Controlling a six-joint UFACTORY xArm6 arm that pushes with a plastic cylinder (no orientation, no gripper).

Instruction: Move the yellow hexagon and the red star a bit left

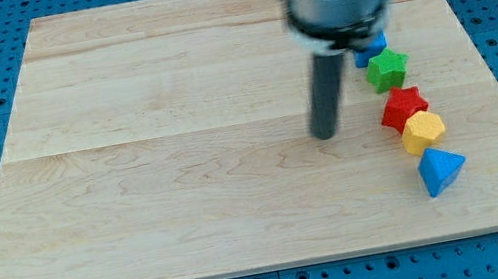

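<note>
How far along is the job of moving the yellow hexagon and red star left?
Nothing looks done: the red star and yellow hexagon sit touching near the board's right edge. In hand: my tip is left of the star, apart. Left: get to their right and push both left.

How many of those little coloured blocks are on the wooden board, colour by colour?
Blue: 2, one partly hidden behind the arm and one nearest the view's bottom
Green star: 1
Red star: 1
Yellow hexagon: 1
Total in view: 5
</note>
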